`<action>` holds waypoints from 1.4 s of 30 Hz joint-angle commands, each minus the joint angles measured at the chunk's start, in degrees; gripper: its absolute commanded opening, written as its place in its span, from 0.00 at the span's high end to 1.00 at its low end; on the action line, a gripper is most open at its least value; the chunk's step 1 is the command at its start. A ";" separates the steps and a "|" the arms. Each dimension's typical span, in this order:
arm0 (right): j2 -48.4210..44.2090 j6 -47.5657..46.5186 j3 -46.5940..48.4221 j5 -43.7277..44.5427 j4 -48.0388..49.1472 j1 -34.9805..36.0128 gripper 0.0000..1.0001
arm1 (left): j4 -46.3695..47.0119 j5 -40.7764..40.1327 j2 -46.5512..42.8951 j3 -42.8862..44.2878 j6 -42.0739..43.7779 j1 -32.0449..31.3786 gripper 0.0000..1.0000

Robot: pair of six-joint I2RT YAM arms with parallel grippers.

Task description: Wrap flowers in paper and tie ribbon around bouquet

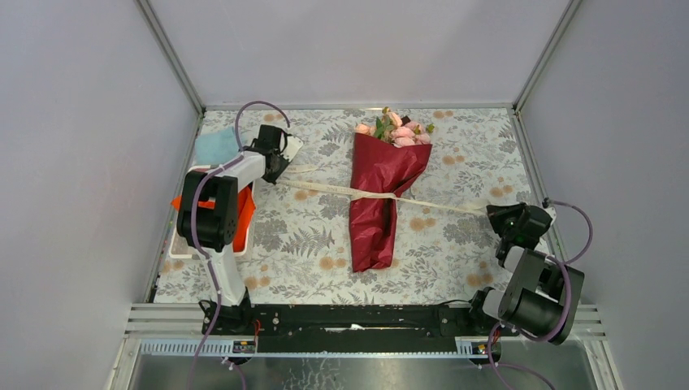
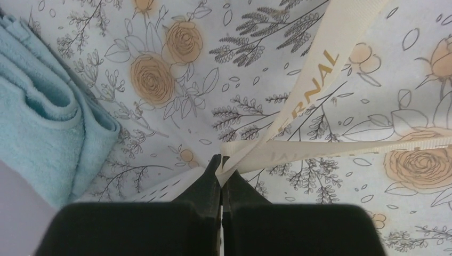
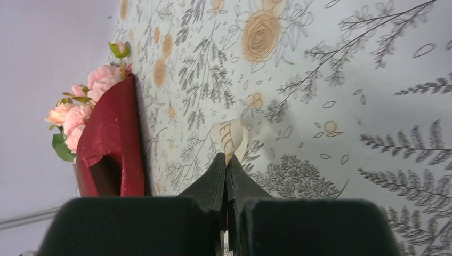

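The bouquet [image 1: 382,195], a cone of dark red paper [image 3: 109,141], lies in the middle of the table with the pale pink flowers [image 1: 400,130] at its far, wide end. The cream ribbon [image 1: 325,188] stretches taut across the cone's waist from left to right. My left gripper [image 1: 280,154] is shut on the ribbon's left end [image 2: 277,152] at the far left. Near the table's right edge my right gripper [image 1: 497,215] is shut on the other ribbon end [image 3: 229,137]. Pink roses [image 3: 88,98] show at the left of the right wrist view.
A folded light blue cloth [image 1: 215,146] lies at the far left corner, some way from the left fingers [image 2: 53,117]. An orange cloth [image 1: 242,218] sits in a white tray [image 1: 175,253] under the left arm. The floral tablecloth [image 1: 301,244] covers the table.
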 commanded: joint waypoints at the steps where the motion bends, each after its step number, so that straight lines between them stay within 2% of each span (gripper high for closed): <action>1: 0.38 -3.38 3.47 3.59 1.99 -2.13 1.00 | -0.51 -5.43 -2.14 -1.52 2.20 1.71 1.00; 4: -1.46 -6.87 5.41 5.35 -1.73 -3.10 1.00 | -0.56 -6.96 -2.35 -1.88 3.01 2.38 1.00; 8: -3.24 -8.16 6.20 6.02 -1.25 -5.93 1.00 | 0.95 -8.96 -3.09 -3.70 4.75 3.49 1.00; 11: -2.92 -11.31 8.81 1.49 -1.11 -5.69 1.00 | 1.49 -9.36 -2.82 -4.06 4.75 4.08 1.00; 13: -2.49 -14.47 11.55 -2.42 -2.93 -1.94 1.00 | 0.36 -6.54 -2.90 -3.95 4.42 3.81 1.00; 15: -2.35 -19.83 13.80 -4.90 -3.40 4.77 1.00 | -1.12 -2.57 -3.29 -3.88 3.98 2.60 1.00; 21: -3.22 -27.62 21.84 -14.07 -6.77 19.44 1.00 | -9.28 8.13 -5.75 -1.02 6.65 -7.12 1.00; 22: -3.33 -28.89 22.84 -14.88 -7.01 22.22 1.00 | -10.58 9.06 -6.14 -0.28 7.10 -8.70 0.95; 23: -3.34 -30.01 23.89 -16.13 -6.93 24.59 1.00 | -11.69 9.26 -6.74 0.46 7.39 -10.27 0.70; 24: -3.28 -30.45 24.80 -17.36 -6.62 26.75 1.00 | -12.75 9.59 -7.53 1.36 7.54 -11.76 0.53; 25: -3.14 -30.10 25.73 -18.29 -6.15 29.02 1.00 | -13.86 9.73 -8.40 2.31 7.51 -13.48 0.46; 28: -2.26 -27.85 28.90 -20.40 -5.07 32.21 1.00 | -17.97 13.13 -11.57 5.90 6.76 -19.23 0.40; 32: 0.16 -26.75 35.29 -22.33 -6.67 35.07 1.00 | -26.97 26.14 -9.25 14.13 6.08 -27.51 0.40; 34: 1.17 -24.95 37.80 -23.64 -6.60 35.79 1.00 | -29.67 29.37 -8.05 16.82 8.49 -30.92 0.40; 37: 1.05 -22.52 40.77 -25.72 -6.75 36.05 1.00 | -30.21 30.65 -7.22 21.77 8.79 -31.30 0.37; 40: 0.30 -20.40 42.00 -27.23 -6.03 36.68 1.00 | -24.16 34.27 -7.94 24.72 3.96 -28.62 0.21; 42: 0.37 -17.47 41.80 -28.75 -3.63 37.55 1.00 | -20.29 39.52 -7.92 26.93 0.37 -27.31 0.17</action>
